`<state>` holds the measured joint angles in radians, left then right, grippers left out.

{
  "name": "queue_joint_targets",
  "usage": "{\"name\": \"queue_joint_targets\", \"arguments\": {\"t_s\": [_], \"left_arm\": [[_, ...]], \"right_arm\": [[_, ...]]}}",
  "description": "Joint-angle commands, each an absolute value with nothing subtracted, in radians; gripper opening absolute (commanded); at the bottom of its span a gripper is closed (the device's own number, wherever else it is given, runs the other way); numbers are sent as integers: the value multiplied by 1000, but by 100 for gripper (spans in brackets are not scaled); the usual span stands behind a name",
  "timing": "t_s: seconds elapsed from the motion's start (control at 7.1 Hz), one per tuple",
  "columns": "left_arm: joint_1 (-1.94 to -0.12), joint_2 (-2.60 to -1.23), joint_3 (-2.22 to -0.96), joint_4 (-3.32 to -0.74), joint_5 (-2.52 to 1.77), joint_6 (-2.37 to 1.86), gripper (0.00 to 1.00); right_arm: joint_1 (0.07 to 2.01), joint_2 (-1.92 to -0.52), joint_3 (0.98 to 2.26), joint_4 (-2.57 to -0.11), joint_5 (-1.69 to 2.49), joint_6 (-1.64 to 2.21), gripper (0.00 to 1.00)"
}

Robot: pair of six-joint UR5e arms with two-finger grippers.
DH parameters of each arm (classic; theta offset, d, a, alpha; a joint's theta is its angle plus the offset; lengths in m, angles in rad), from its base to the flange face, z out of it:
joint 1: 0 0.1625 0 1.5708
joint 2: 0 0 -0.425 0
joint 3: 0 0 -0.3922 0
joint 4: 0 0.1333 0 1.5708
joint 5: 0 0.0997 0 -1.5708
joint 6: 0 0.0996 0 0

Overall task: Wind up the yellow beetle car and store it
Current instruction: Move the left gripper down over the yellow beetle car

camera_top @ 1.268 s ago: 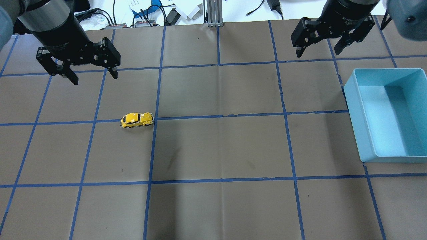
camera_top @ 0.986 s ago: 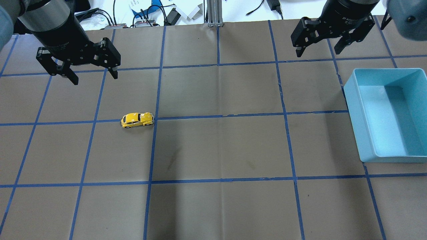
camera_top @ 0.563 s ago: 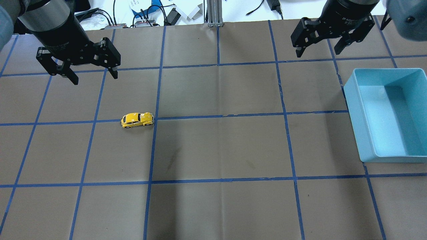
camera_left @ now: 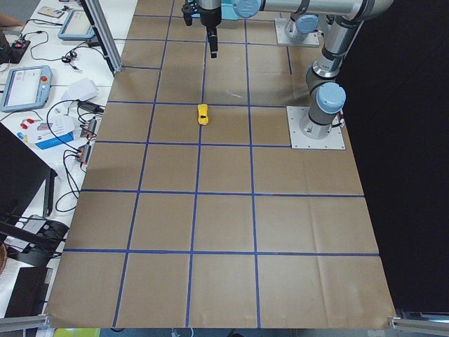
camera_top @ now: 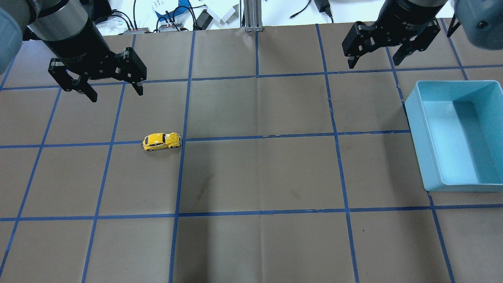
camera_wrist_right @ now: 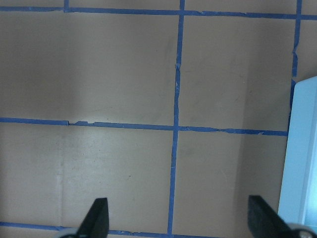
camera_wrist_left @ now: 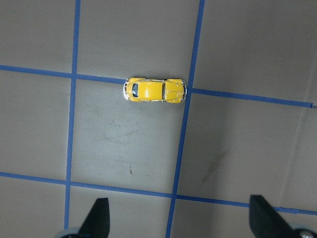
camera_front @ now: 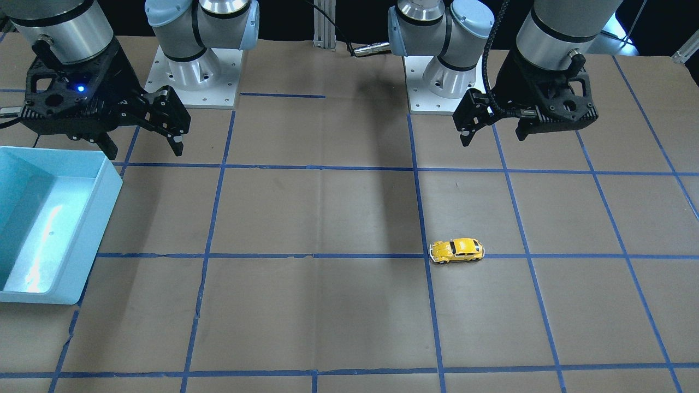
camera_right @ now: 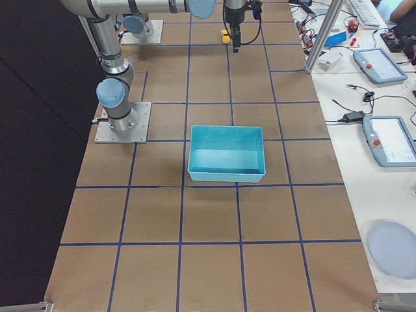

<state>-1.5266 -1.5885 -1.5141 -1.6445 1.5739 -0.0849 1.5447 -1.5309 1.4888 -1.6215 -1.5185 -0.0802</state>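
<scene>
The yellow beetle car [camera_top: 161, 141] stands on its wheels on the brown table, on a blue tape line left of the middle. It also shows in the front view [camera_front: 457, 251], the left wrist view [camera_wrist_left: 154, 90] and the left side view [camera_left: 203, 114]. My left gripper [camera_top: 116, 91] is open and empty, high above the table and behind the car. In the left wrist view its fingertips [camera_wrist_left: 99, 215] stand wide apart below the car. My right gripper [camera_top: 373, 62] is open and empty, far right at the back, near the light blue bin [camera_top: 424, 133].
The light blue bin [camera_front: 71, 240] is empty and sits on the table on my right arm's side. Blue tape lines grid the brown table. Cables, tablets and boxes lie on the white bench beyond the far edge [camera_top: 177, 15].
My left gripper has moved a little right and toward the car. The car, the bin and my right gripper have not moved.
</scene>
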Motion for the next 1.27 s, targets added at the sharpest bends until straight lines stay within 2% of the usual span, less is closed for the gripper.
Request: {"name": "queue_joint_targets", "arguments": {"t_s": [0.0, 0.7, 1.13], "left_arm": [[-1528, -1615, -1528, -1612, 1522, -57, 100], [-1551, -1719, -1623, -1473, 1525, 153, 100], [-1574, -1747, -1764, -1295, 1526, 519, 100]], "right_arm": [[1546, -1531, 1488, -1623, -1517, -80, 100], [1545, -1531, 1491, -1615, -1519, -80, 100], [1545, -1531, 1491, -1612, -1528, -77, 100]]}}
